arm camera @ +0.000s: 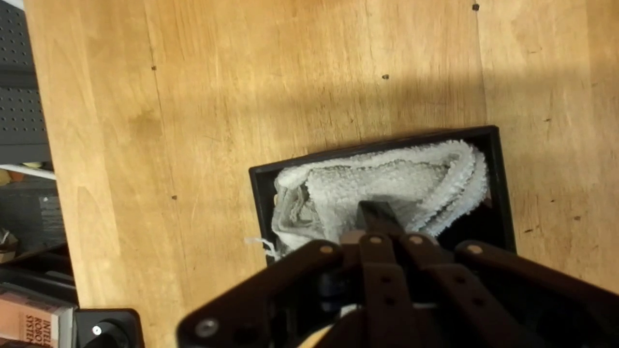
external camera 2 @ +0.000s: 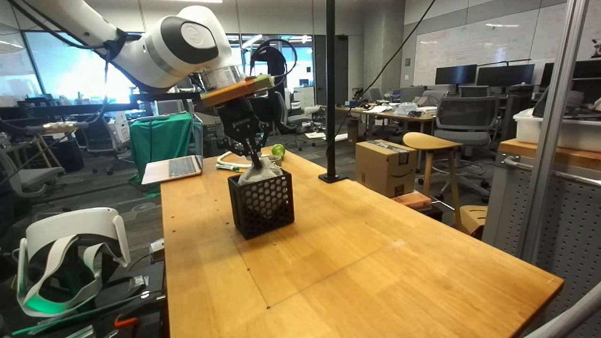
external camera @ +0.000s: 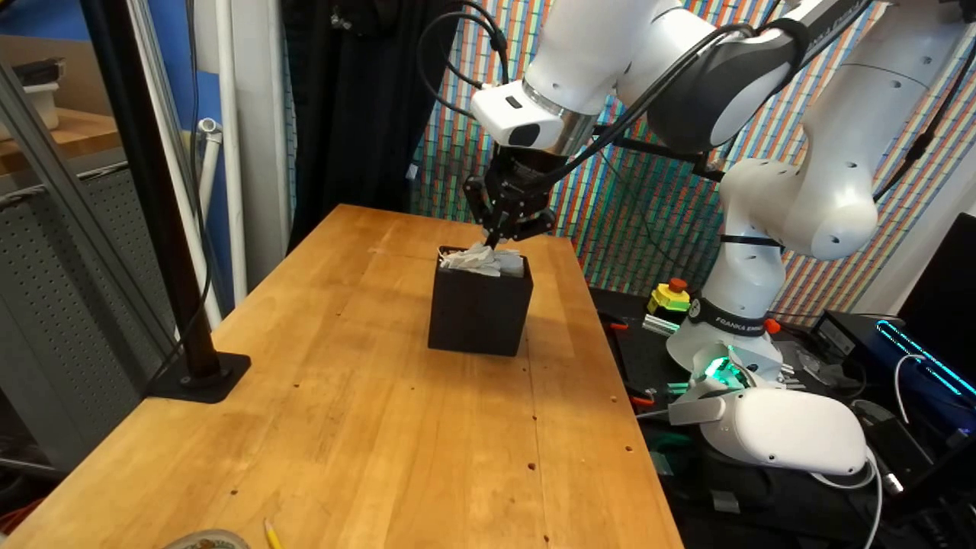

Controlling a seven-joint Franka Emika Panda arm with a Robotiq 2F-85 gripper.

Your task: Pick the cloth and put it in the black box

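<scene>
The arm (external camera: 801, 202) is looking white and rounded, with dark grey caps (external camera 2: 189, 40), black cables (external camera: 648, 99) are running along it, a black band (external camera: 736, 324) is reading FRANKA, and the black gripper (arm camera: 378, 212) is displaying small round screws (arm camera: 207, 327).

Box (external camera: 480, 314): black, upright on the bench (external camera: 343, 396).
Cloth (external camera: 477, 261): white, bunched in the box, poking above its rim.
My tool (external camera: 492, 241): pressed closed, tip down at the cloth.
Headset (external camera: 793, 431): white, beside the bench.
</scene>
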